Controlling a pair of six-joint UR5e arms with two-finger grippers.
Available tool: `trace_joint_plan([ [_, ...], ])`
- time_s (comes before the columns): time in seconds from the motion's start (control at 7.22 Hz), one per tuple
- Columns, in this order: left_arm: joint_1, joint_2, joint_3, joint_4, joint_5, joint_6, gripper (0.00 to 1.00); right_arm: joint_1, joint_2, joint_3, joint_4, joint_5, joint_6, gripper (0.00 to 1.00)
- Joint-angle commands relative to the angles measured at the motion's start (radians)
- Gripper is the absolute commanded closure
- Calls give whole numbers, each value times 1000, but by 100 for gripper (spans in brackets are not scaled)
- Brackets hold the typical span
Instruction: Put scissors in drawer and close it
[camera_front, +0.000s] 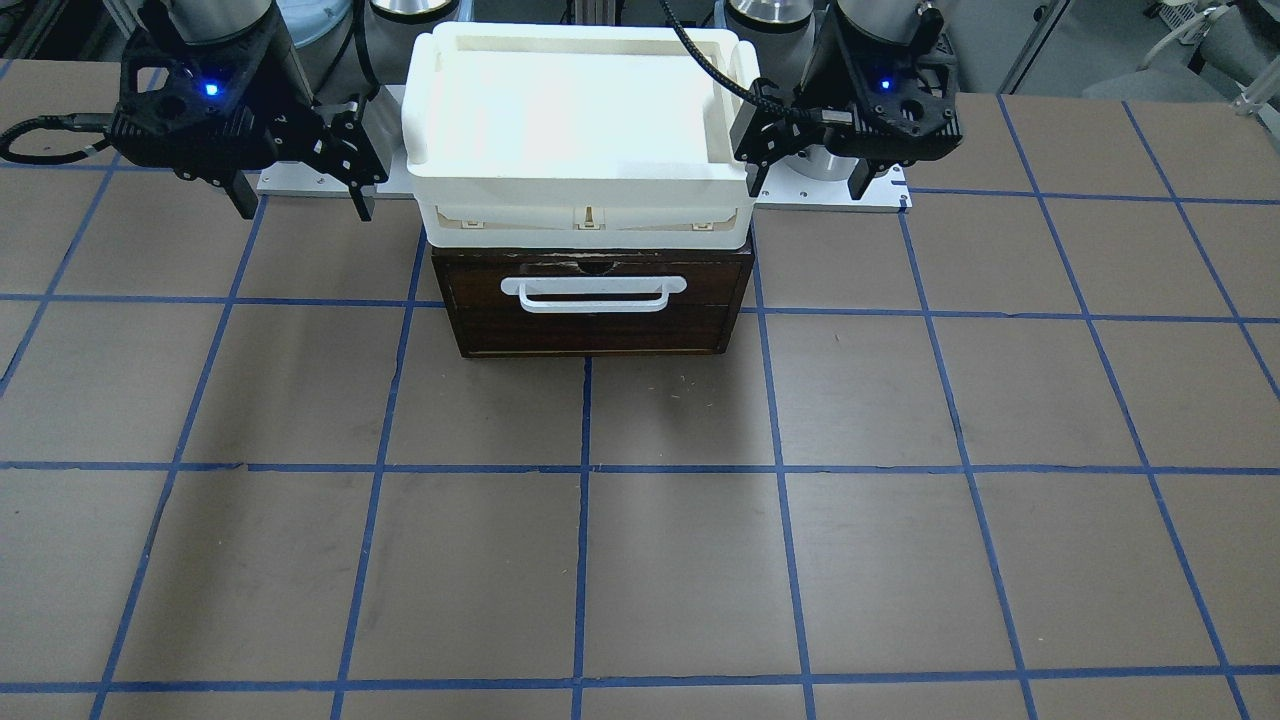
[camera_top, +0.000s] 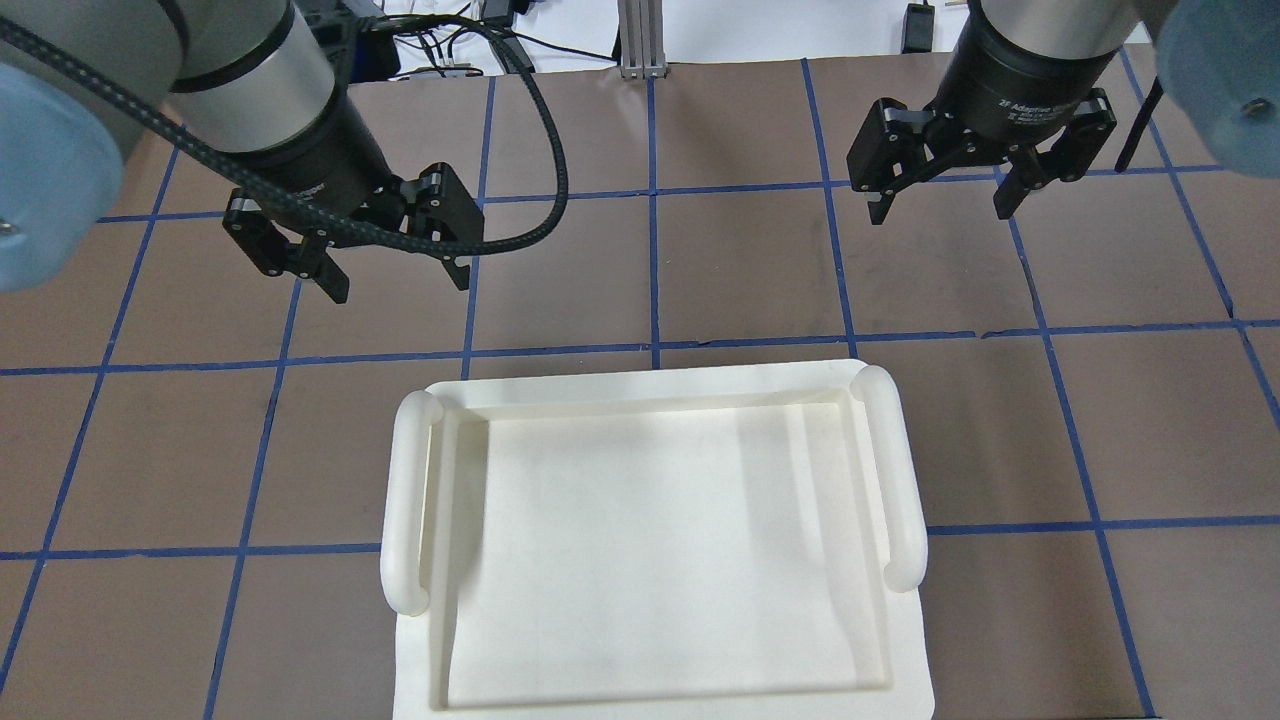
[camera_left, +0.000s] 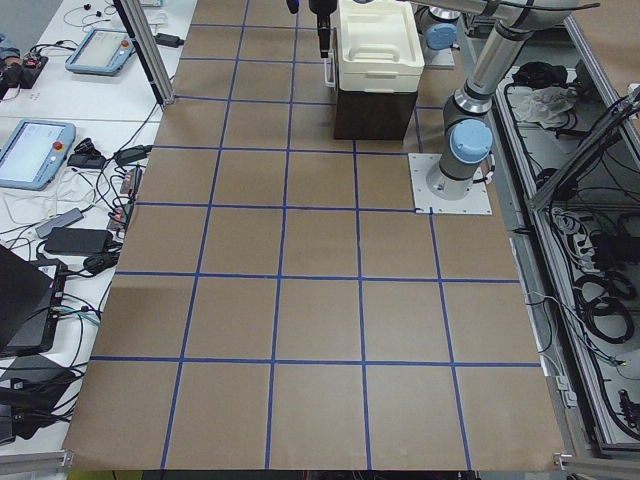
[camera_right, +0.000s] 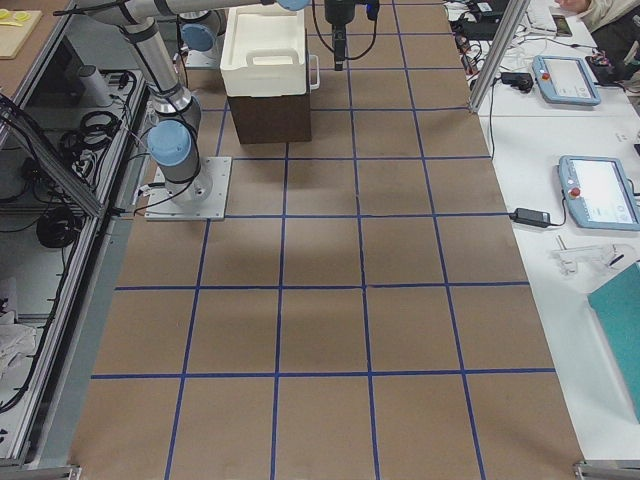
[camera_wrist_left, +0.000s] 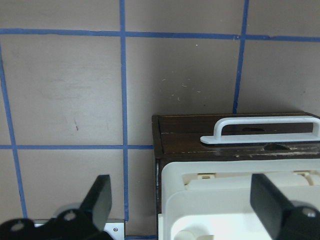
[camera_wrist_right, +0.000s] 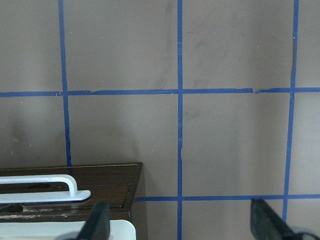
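Note:
The drawer (camera_front: 592, 330), with its dark brown front and white bar handle (camera_front: 596, 293), sits pushed in under a white tray; it also shows in the left wrist view (camera_wrist_left: 185, 142) and the right wrist view (camera_wrist_right: 112, 182). No scissors show in any view. My left gripper (camera_top: 400, 285) hangs open and empty above the table beside the drawer unit, on the right in the front-facing view (camera_front: 808, 178). My right gripper (camera_top: 940, 212) hangs open and empty on the other side (camera_front: 305, 203).
A white plastic tray (camera_top: 405, 500) lies on top of the drawer unit and looks empty. The brown table has blue tape grid lines (camera_front: 585, 468). Arm base plates stand behind the unit (camera_front: 880, 195). Tablets and cables lie off the table's far side (camera_left: 40, 150).

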Motion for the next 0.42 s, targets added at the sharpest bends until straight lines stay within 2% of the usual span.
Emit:
trace_joint_plan([
  [0.0, 12, 2, 3, 0, -1, 2, 0, -2, 0, 1, 0, 0, 0, 0],
  [0.28, 12, 3, 3, -1, 2, 2, 0, -2, 0, 1, -2, 0, 0, 0],
])
